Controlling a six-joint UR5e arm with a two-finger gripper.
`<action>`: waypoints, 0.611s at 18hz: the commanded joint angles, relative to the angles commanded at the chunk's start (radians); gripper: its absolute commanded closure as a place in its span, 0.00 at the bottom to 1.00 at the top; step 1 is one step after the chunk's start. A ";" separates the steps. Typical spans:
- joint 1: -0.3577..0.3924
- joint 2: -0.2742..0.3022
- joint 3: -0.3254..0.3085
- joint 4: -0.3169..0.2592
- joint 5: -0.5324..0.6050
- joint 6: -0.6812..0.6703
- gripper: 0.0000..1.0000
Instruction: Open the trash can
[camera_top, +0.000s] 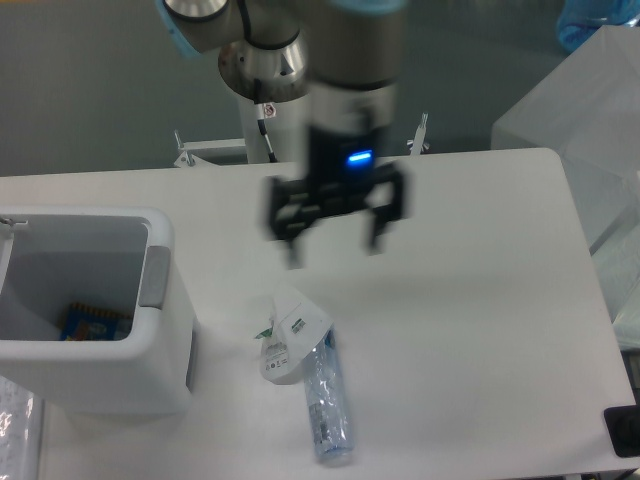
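Note:
The trash can (160, 370) is a large white boxy bin at the left edge of the table. Its top stands open and I see down into the grey inside, where a colourful wrapper (93, 322) lies at the bottom. Its grey push tab (154, 276) is on the right rim. The lid itself is out of view at the left edge. My gripper (334, 252) hangs above the table's middle, to the right of the bin and apart from it. Its two black fingers are spread wide and hold nothing.
A crushed clear plastic bottle (326, 398) and a crumpled white wrapper (290, 335) lie on the table in front of the gripper. A translucent box (590, 120) stands off the table's back right. A small black object (622, 432) sits at the right front edge.

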 joint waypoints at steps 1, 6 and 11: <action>0.031 -0.012 0.005 0.017 0.031 0.048 0.00; 0.085 -0.035 -0.004 0.048 0.124 0.296 0.00; 0.103 -0.029 -0.008 0.045 0.249 0.583 0.00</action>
